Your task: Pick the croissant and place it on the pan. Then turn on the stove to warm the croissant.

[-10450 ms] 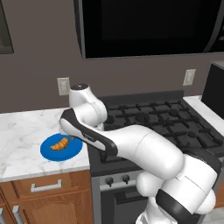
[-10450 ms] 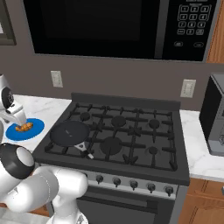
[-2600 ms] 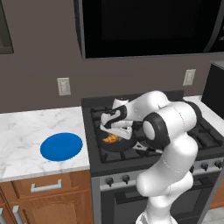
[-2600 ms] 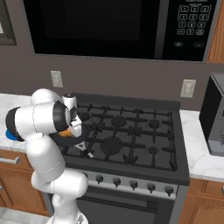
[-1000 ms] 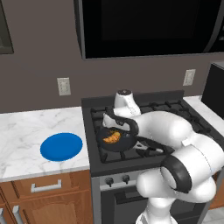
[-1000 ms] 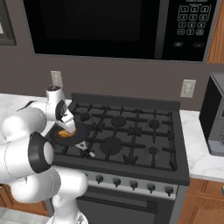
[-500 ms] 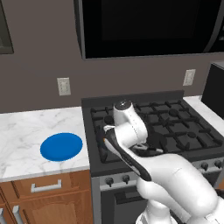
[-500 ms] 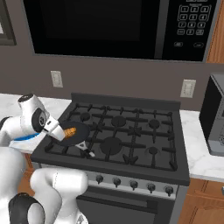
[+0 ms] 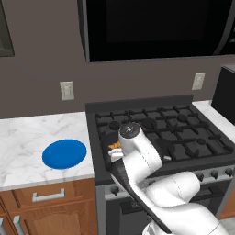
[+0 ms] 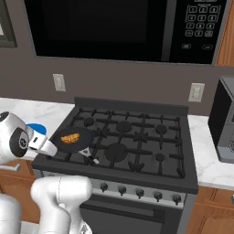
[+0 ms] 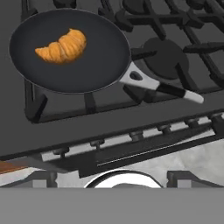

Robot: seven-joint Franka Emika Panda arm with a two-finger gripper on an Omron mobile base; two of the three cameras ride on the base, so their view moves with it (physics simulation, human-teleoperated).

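Blue plate (image 9: 64,153) on marble counter (image 9: 27,133); microwave (image 10: 123,27) overhead.

arm (image 9: 156,183): glossy white, rounded segments were seen
joints: dark grey bands were set between the white links
cap (image 9: 130,130): a round dark disc with a grey ring was seen on a joint end
side disc (image 10: 19,140): a dark circular face was ringed in grey
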